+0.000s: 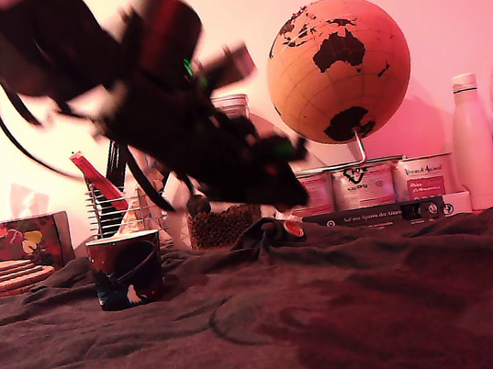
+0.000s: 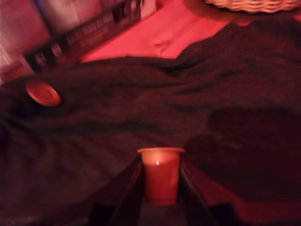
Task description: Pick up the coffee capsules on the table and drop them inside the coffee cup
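On my wrist feed, nearest to the lens, the jaws are closed on an orange-copper capsule (image 2: 160, 175), one dark finger (image 2: 123, 190) pressed to each side of its tapered body, flanged rim facing away from the camera. The gripper (image 2: 160, 181) hangs above the cloth-draped surface (image 2: 225, 94), clear of it. Further out on that cloth lies a second capsule (image 2: 43, 93), seen rim-on as a reddish disc; the red cast hides its true colour. Beyond it I see the spine of a dark book (image 2: 89, 33), and at the far edge a woven basket (image 2: 254, 4).

From the exterior view, the coffee cup (image 1: 126, 269) stands upright on the cloth toward that view's left, dark with splashes of pattern and a pale rim. The arm (image 1: 160, 104) is motion-blurred, slanting down from the upper left, its gripper end (image 1: 288, 199) above the cloth and to the cup's right, well apart from it. Just under that end the loose capsule (image 1: 294, 228) sits on a fold. Behind stand a wire utensil holder (image 1: 118, 204), a clear canister of beans (image 1: 224, 220), labelled tins (image 1: 363, 186), a globe (image 1: 338, 69) and a white bottle (image 1: 473, 141).
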